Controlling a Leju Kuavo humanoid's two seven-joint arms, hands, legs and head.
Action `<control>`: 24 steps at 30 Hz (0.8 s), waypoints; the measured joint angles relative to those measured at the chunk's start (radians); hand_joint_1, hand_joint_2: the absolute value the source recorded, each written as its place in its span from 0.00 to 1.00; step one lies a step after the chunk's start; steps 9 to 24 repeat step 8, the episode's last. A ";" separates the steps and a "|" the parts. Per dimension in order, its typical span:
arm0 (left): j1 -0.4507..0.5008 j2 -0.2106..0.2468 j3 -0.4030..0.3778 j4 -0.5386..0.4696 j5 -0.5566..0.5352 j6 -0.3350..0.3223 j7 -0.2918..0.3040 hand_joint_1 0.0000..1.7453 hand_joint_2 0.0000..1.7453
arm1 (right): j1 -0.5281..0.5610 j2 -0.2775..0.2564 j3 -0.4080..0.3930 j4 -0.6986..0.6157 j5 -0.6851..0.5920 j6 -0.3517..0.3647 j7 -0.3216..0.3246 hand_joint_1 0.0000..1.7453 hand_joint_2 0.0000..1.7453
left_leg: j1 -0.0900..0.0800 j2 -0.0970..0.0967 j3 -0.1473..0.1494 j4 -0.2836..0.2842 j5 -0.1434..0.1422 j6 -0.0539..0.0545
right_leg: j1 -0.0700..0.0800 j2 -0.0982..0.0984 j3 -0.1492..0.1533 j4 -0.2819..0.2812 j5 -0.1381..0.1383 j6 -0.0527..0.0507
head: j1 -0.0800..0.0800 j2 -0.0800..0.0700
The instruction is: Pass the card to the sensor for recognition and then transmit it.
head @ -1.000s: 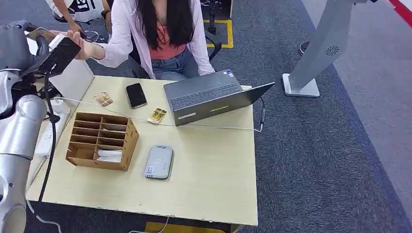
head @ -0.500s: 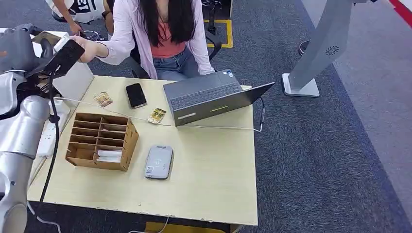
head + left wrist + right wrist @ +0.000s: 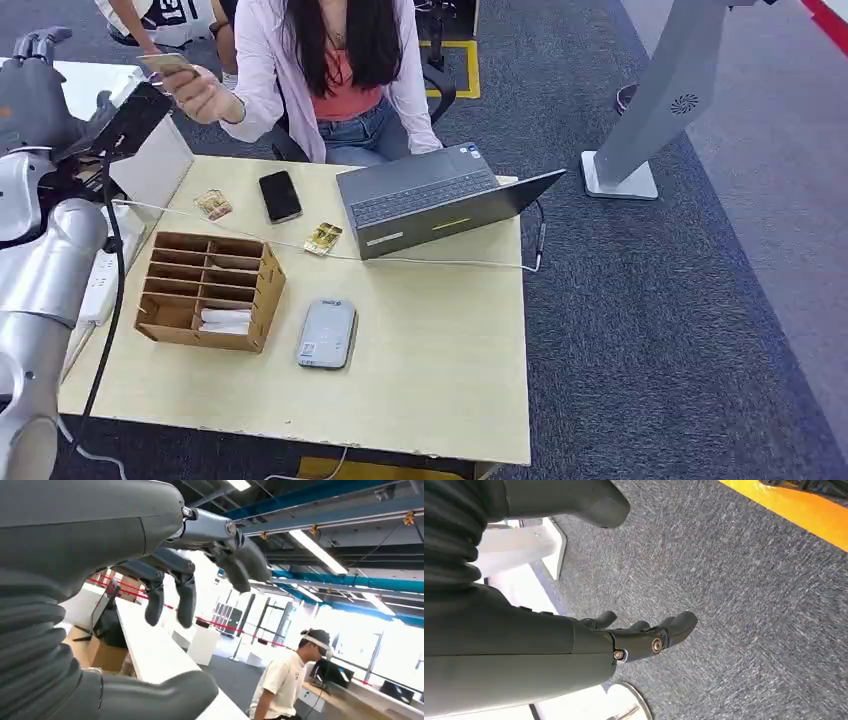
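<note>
My left hand (image 3: 165, 575) hangs raised, fingers (image 3: 186, 600) spread and empty; the person's hand (image 3: 200, 95) holds the card (image 3: 165, 62). I'd withdraw slowly, clear of the worktop (image 3: 440, 350).

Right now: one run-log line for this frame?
stage: handover done | card: in person's hand | left hand: raised, empty | right hand: hanging, empty

One laptop (image 3: 440, 200), one phone (image 3: 280, 196), one sensor (image 3: 327, 334), two gold cards (image 3: 213, 205), one organizer (image 3: 210, 290)
</note>
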 joint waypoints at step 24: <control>0.000 0.000 0.000 0.000 0.000 0.002 0.000 0.00 1.00 | 0.000 0.000 0.000 0.000 0.000 0.000 0.000 0.00 1.00 | 0.000 0.000 0.000 0.000 0.000 0.000 | 0.000 0.000 0.000 0.000 0.000 0.000 | 0.000 0.000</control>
